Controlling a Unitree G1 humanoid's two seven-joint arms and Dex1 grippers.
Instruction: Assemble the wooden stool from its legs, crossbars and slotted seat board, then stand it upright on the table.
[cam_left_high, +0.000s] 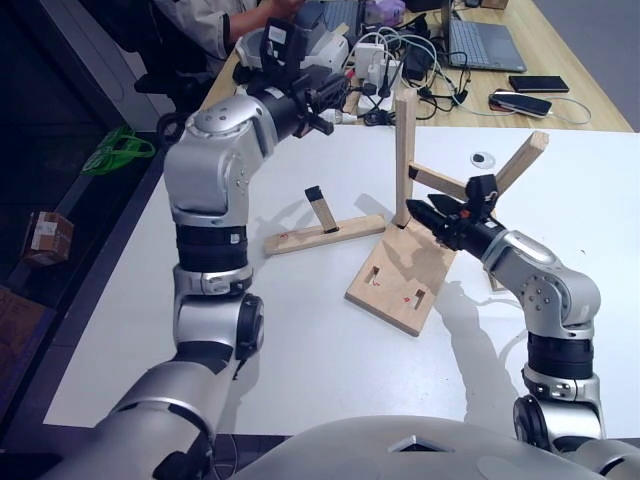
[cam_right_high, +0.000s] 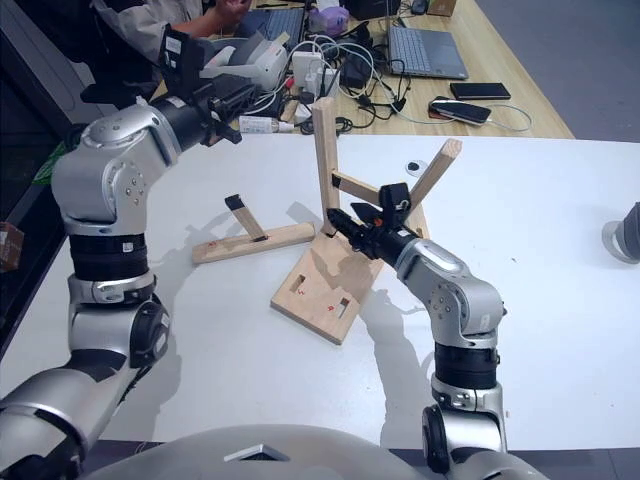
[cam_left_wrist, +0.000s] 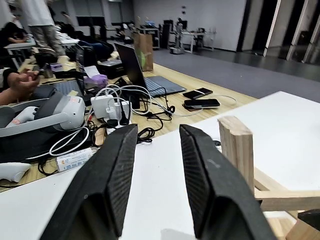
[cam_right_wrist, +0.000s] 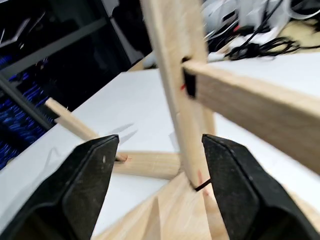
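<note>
The slotted seat board (cam_left_high: 392, 287) lies flat on the white table. One wooden leg (cam_left_high: 404, 140) stands upright at the board's far corner. A crossbar (cam_left_high: 438, 181) joins it to a second leg (cam_left_high: 524, 162) that leans out to the right. My right gripper (cam_left_high: 418, 212) is open at the foot of the upright leg (cam_right_wrist: 179, 85), its fingers (cam_right_wrist: 95, 185) on either side and short of it. A third leg (cam_left_high: 325, 234) lies on the table to the left, with a short black-tipped crossbar (cam_left_high: 319, 207) sticking up. My left gripper (cam_left_high: 328, 110) is open and empty, held high near the table's back edge.
Behind the table, a wooden desk (cam_left_high: 570, 60) holds laptops, phones (cam_left_high: 520, 102), tangled cables (cam_left_high: 400, 60) and a headset (cam_left_wrist: 45, 117). A small round object (cam_left_high: 484, 158) lies on the table at the back right. A grey object (cam_right_high: 624, 235) sits at the right edge.
</note>
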